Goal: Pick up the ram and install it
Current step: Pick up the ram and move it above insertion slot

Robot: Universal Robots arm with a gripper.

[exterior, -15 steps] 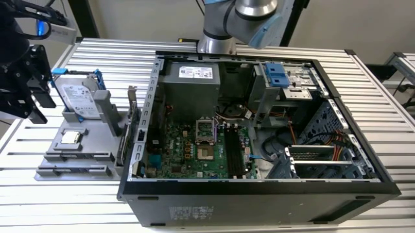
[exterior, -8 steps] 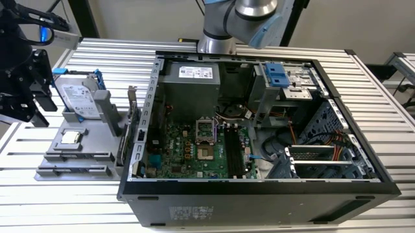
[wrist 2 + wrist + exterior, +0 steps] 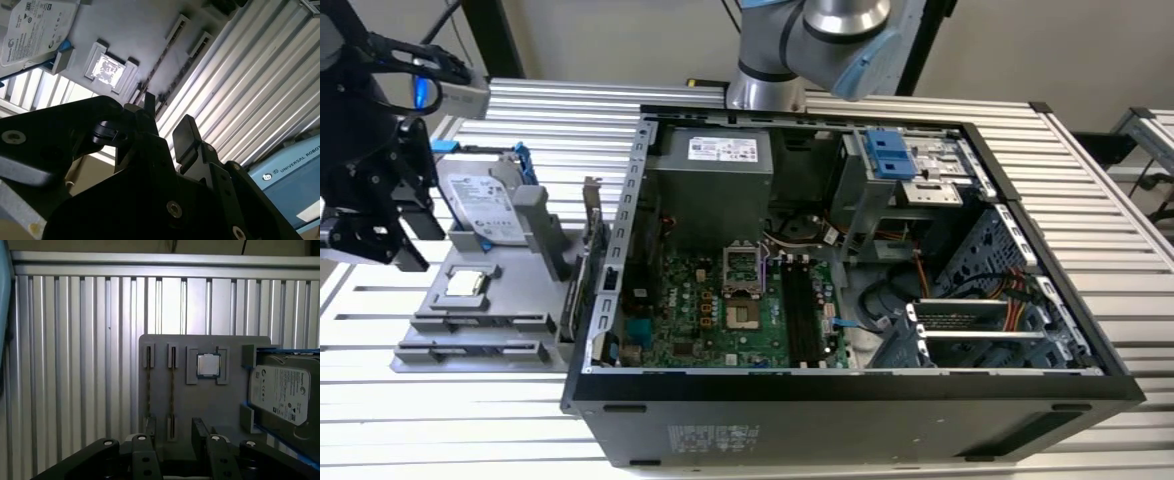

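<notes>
The gripper (image 3: 175, 432) hangs above the grey holder (image 3: 220, 405) on the bench (image 3: 75, 365), at the exterior view's left of the computer case (image 3: 854, 388). Its fingers (image 3: 201, 432) are spread and empty. The ram (image 3: 172, 390) stands on edge in its slot, centred between them, with its long axis running straight away.

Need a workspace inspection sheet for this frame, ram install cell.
Surface: ribbed metal table, carrying an open PC case and a grey tray.
Job's things: ram on edge in a tray slot, second stick beside it; memory slots look empty.
Clutter: hard drive and processor chip on the tray.
Grippers: gripper open over the tray, holding nothing.
Cables: bundle inside the case.
Surroundings: arm base beyond the case.
</notes>
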